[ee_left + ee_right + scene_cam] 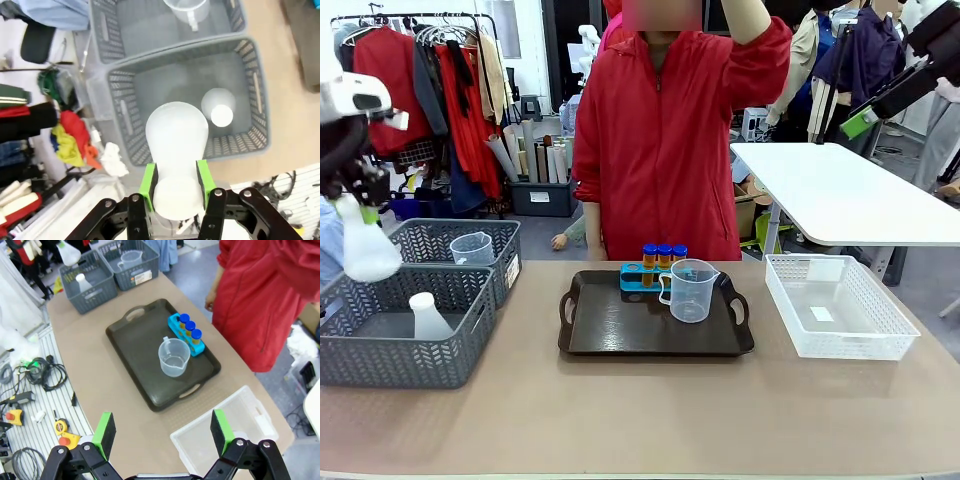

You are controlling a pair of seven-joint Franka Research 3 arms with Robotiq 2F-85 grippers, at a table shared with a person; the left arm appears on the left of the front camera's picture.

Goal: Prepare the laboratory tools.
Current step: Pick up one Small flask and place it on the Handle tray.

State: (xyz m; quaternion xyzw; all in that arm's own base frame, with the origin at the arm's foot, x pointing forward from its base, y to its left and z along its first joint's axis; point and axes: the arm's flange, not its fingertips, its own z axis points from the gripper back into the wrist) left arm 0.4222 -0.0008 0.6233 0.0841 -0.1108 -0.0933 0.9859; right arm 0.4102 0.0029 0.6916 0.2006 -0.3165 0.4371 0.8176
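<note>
Bare tray front, beaker and rack at rear

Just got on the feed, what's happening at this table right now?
The left gripper is shut on a translucent conical flask, held in the air above the near grey basket, where a second flask stands. On the brown tray sit a clear beaker and a blue rack with three capped test tubes. The right gripper hangs open over the table's right side, holding nothing. A person in red stands at the far side.
</note>
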